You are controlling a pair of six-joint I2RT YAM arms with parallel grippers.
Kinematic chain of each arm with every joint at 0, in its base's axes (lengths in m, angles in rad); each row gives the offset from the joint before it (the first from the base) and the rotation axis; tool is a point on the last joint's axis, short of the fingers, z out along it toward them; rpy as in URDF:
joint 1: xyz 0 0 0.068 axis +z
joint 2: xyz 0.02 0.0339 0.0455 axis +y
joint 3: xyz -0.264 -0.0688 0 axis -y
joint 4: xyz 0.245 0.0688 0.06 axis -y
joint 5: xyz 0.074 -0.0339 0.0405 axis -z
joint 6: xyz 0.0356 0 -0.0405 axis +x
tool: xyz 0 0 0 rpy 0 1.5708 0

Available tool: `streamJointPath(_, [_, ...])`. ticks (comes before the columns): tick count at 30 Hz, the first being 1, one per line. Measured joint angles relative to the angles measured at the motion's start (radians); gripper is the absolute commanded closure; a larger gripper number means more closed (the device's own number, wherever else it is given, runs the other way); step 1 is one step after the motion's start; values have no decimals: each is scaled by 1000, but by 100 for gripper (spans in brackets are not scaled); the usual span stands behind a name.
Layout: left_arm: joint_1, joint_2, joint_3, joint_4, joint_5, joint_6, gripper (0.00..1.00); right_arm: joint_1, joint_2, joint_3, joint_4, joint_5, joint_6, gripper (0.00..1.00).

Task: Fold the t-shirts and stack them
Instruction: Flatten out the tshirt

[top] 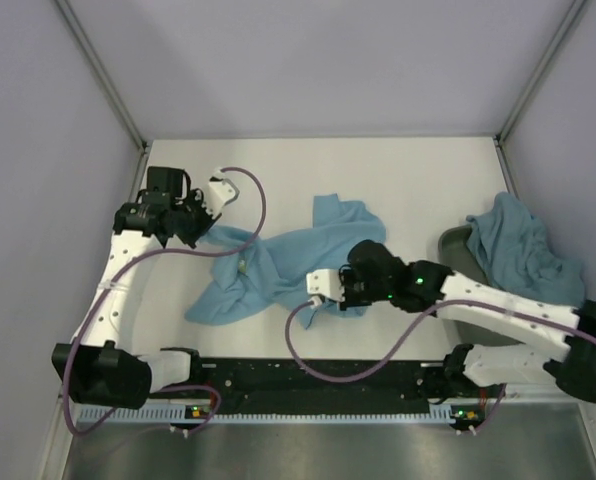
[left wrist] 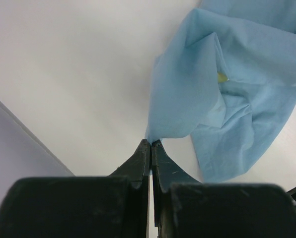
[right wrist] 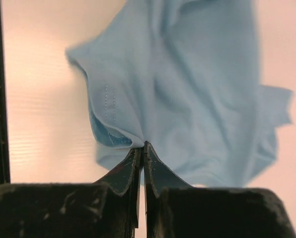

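Observation:
A crumpled light blue t-shirt [top: 278, 262] lies stretched across the middle of the white table. My left gripper [top: 200, 228] is shut on its left edge; the left wrist view shows the cloth [left wrist: 207, 84] pinched at the fingertips [left wrist: 151, 144]. My right gripper [top: 323, 292] is shut on the shirt's near right part; the right wrist view shows a hemmed fold [right wrist: 178, 84] clamped between the tips [right wrist: 143, 145]. More light blue shirts [top: 523, 245] are heaped in a grey bin at the right.
The grey bin [top: 456, 246] stands at the table's right side next to my right arm. Grey walls close in the left, back and right. A black rail [top: 308, 378] runs along the near edge.

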Motion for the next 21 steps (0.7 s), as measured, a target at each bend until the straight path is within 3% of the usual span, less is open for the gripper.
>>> streamJointPath(7, [-51,-80,20,-41,62,-23,100,-37,-462,87,-41,197,134,100])
streamJointPath(11, [-132,-105,81,-193,98,-26,100,-37,-624,241,-144,296,259,100])
streamJointPath(17, [-132,-162,231,-329,92,-36,100,-37,-714,395,-186,405,396,100])
streamJointPath(21, [-135,-138,226,-301,-22,-71,100,-106,-601,378,-159,487,401,100])
